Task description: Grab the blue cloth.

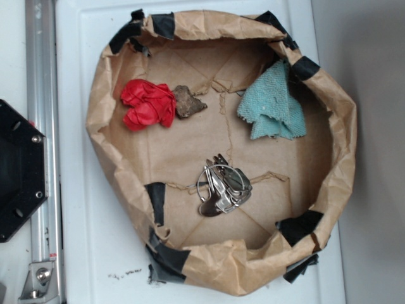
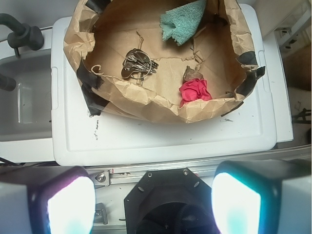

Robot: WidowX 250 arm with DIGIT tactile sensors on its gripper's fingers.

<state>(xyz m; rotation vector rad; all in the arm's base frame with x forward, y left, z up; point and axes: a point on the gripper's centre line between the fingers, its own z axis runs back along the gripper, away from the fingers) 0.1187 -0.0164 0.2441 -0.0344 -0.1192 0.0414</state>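
The blue cloth is a teal terry piece lying against the upper right wall of a brown paper-lined basin. In the wrist view the blue cloth shows at the top, at the far side of the basin. My gripper is open, its two pads wide apart at the bottom of the wrist view, with nothing between them. It hangs well short of the basin, over the robot's black base. The exterior view does not show the gripper.
A crumpled red cloth and a brown rock lie at the basin's upper left. A bunch of metal keys sits near its middle. The basin stands on a white lid; an aluminium rail and the black base are at the left.
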